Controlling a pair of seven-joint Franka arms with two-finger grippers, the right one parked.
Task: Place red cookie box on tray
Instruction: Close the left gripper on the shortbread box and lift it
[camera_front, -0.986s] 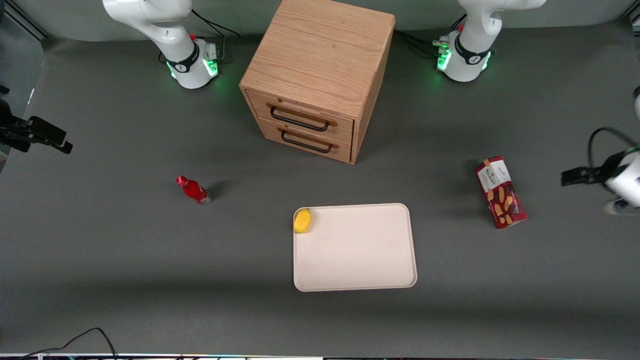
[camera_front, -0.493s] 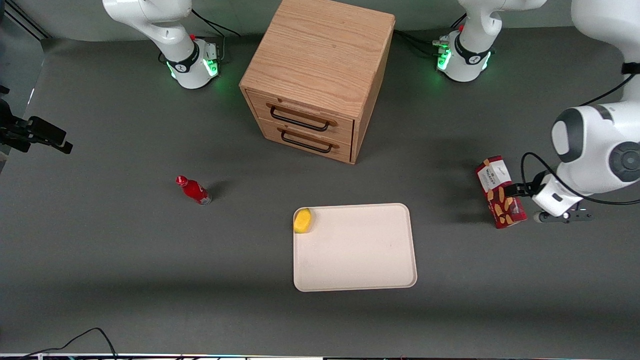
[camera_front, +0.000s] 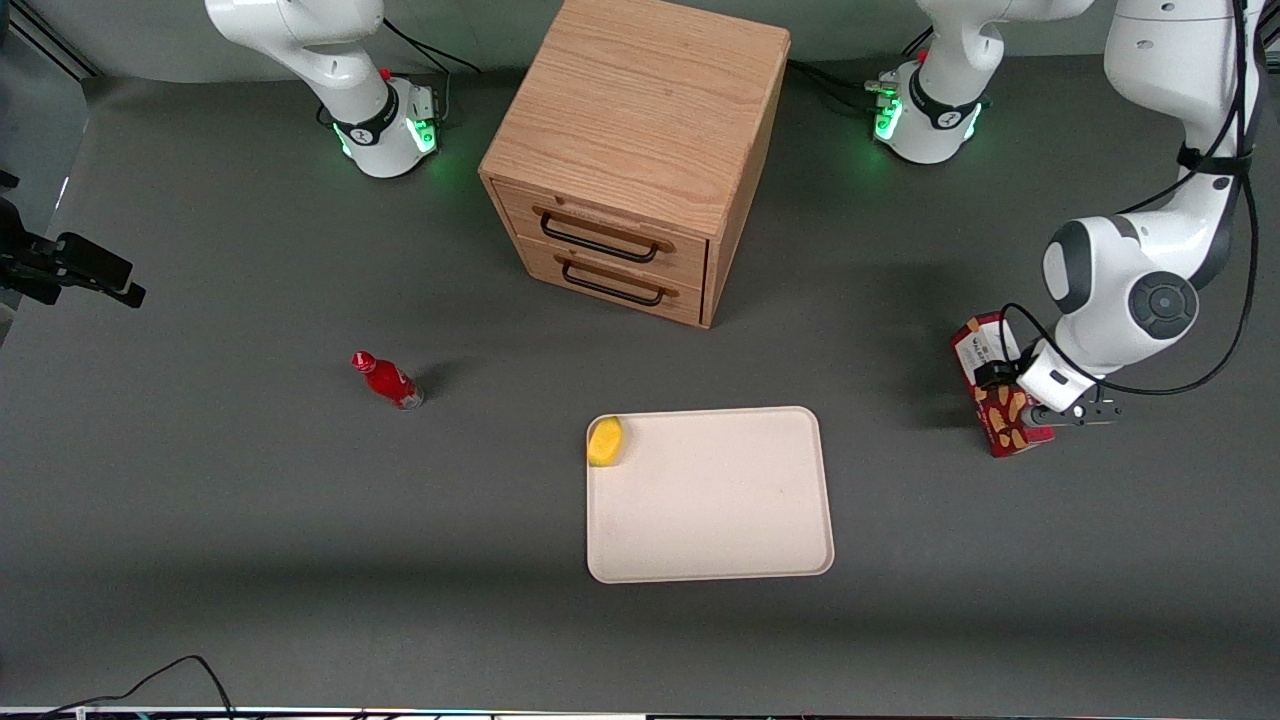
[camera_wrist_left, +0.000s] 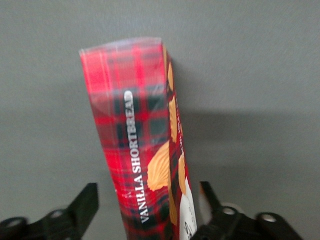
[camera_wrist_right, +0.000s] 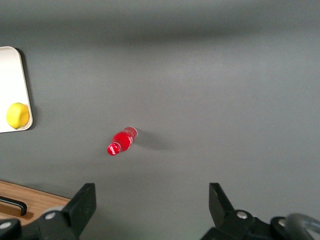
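Grey worktop (camera_front: 250, 500) carries the tray (camera_front: 710, 500), well apart from the cookie box (camera_front: 985, 350), which lies toward the working arm's end. From the front, the hand (camera_front: 1040, 400) hangs over the box, hiding its middle. At the wrist, the box (camera_wrist_left: 140, 145) lies between spread fingers (camera_wrist_left: 82, 207), ungripped, its near end cut off.
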